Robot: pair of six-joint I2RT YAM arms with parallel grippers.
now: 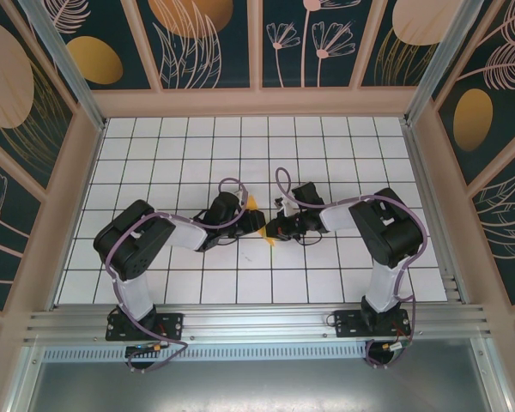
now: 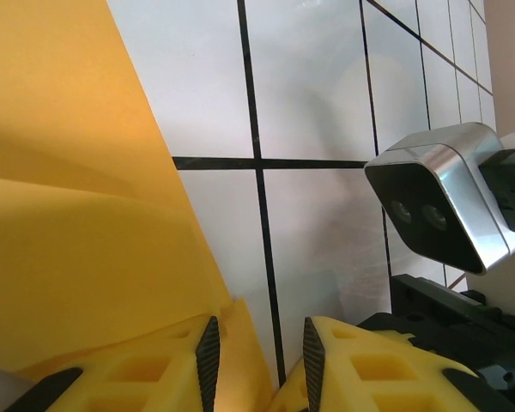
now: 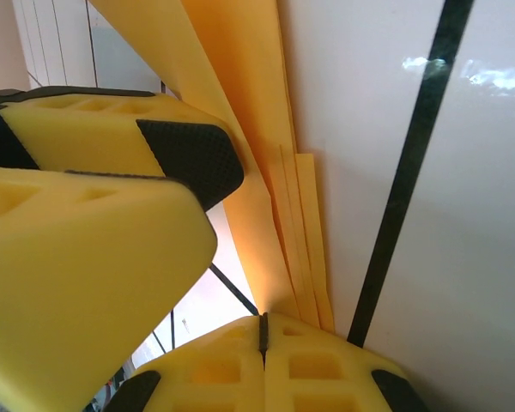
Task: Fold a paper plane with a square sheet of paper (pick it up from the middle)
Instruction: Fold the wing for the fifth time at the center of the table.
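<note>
We see both arms reaching in to meet near the middle of the tiled table, with the left gripper and right gripper tip to tip. The paper is between them, folded. From above, an orange corner shows just beyond the left gripper and a smaller bit pokes out on the near side of the right one. We cannot tell whether it touches the tiles. In the left wrist view the left gripper's jaws stand partly open, with a tile line visible through the gap between the two black pads. The paper's lower edge runs into this gap, close against the left-hand pad and clear of the other, so nothing is clamped there. Just beside sits the right arm's silver camera. In the right wrist view the right gripper's jaws are closed tight, with only a thin seam between them. Several stacked layers of the paper run down into its tips, where they look pinched. The left gripper's yellow fingers sit close against the paper.
</note>
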